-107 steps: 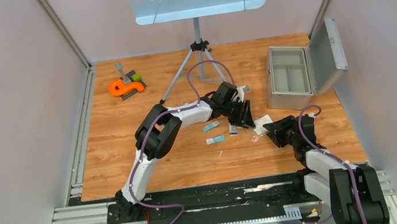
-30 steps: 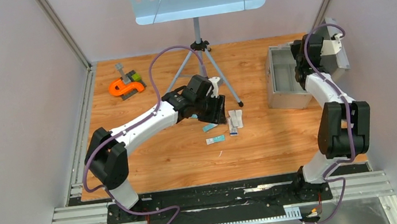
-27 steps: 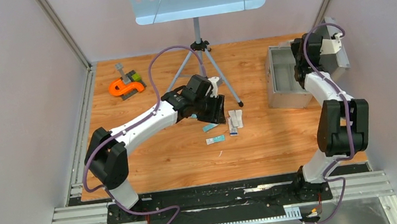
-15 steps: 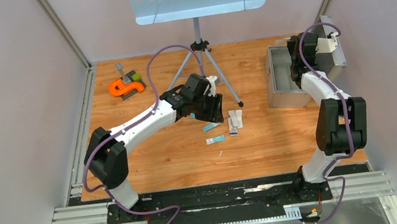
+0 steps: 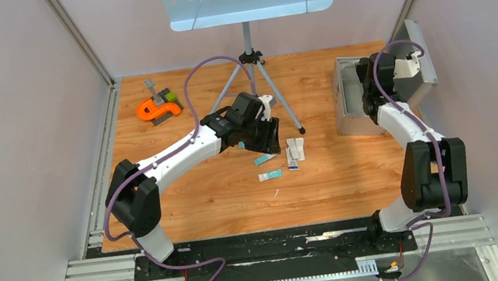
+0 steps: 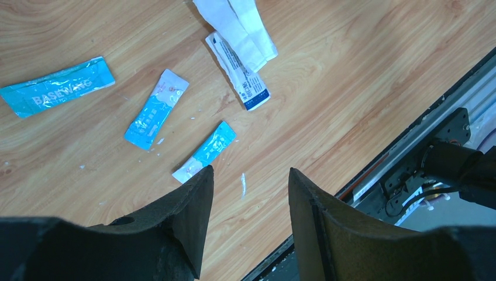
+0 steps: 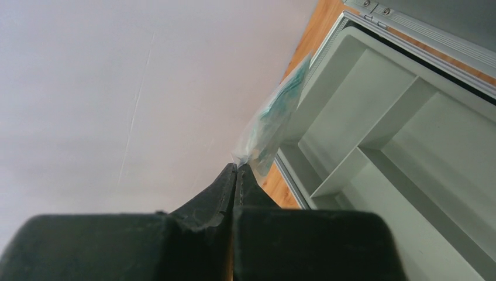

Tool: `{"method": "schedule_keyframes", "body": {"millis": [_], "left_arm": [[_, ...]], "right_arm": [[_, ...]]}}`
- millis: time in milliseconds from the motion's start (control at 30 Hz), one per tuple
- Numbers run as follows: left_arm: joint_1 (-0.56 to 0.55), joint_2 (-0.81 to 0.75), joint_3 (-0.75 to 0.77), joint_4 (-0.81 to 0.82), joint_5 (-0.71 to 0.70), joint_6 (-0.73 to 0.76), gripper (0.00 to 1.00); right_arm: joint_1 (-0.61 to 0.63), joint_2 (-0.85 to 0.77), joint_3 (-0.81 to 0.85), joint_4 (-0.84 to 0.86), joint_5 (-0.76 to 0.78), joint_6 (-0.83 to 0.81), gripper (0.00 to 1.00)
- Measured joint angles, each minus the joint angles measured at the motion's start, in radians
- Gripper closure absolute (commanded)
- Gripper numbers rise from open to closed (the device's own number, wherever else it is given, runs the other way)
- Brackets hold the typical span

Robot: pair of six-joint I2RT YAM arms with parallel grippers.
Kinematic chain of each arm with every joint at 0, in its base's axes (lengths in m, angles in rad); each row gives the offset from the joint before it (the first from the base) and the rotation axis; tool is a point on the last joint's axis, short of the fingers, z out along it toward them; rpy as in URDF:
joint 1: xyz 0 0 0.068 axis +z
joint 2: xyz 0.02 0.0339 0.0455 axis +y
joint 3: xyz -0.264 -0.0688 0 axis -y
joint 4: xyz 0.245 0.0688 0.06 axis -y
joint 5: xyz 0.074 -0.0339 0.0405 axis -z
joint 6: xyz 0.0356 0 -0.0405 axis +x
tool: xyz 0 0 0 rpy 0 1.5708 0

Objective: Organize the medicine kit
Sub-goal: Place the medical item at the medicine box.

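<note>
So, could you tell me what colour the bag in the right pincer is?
The bag is clear with teal-green contents; clearest in the right wrist view.

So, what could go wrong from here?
The right claw pinches the clear bag only by a corner, so it may slip early. It hangs at the rim of the medicine kit, so it might drop outside. The open left claw may miss the blue packet nearest its finger.
</note>
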Motion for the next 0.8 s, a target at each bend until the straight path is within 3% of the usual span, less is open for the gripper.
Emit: {"method": "schedule_keyframes", "body": {"millis": [233,800], "left_arm": [[0.000,0.000,0.000,0.000,0.003,0.000,0.42],[0.006,0.000,0.000,0.000,-0.001,0.007,0.42]], "right_arm": [[0.001,-0.005,-0.001,-0.017,0.016,0.051,1.00],[0.002,0.171,0.086,-0.017,0.071,0.117,1.00]]}}
